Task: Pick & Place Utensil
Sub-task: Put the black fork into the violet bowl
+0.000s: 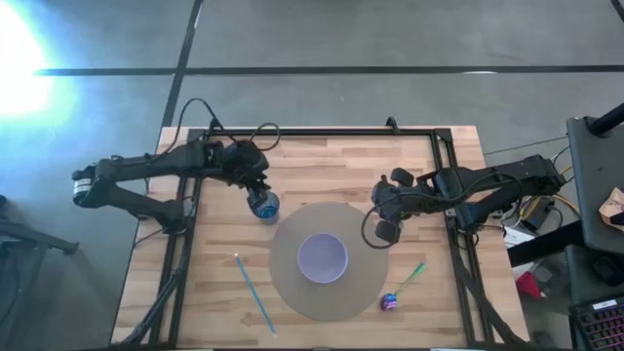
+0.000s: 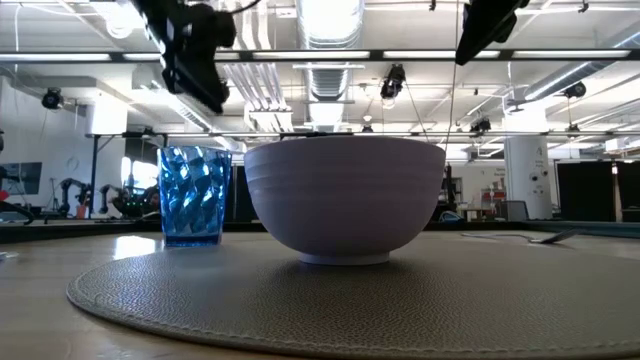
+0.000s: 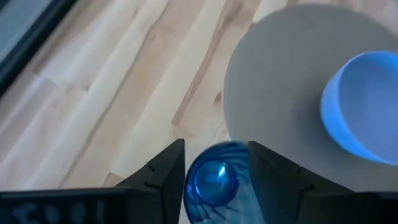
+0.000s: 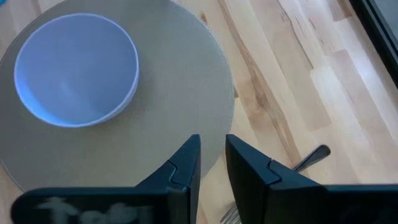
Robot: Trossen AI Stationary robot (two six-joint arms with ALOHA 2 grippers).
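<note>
A blue faceted cup (image 1: 264, 207) stands upright on the wooden table, just left of a round grey mat (image 1: 292, 283). My left gripper (image 3: 216, 146) hangs open straight above the cup (image 3: 212, 182), raised clear of its rim, as the low view shows (image 2: 200, 85). A pale lilac bowl (image 1: 322, 257) sits at the mat's middle. My right gripper (image 4: 212, 140) hovers above the mat's right edge (image 1: 387, 232), its fingers a narrow gap apart with nothing between them. A metal utensil (image 4: 313, 157) lies on the table under it, partly hidden by one finger.
A thin blue stick (image 1: 255, 293) lies on the table near the front left. A green-handled utensil with a purple end (image 1: 404, 285) lies at the mat's right front. A black frame (image 1: 322, 133) runs along the table's far edge and its sides.
</note>
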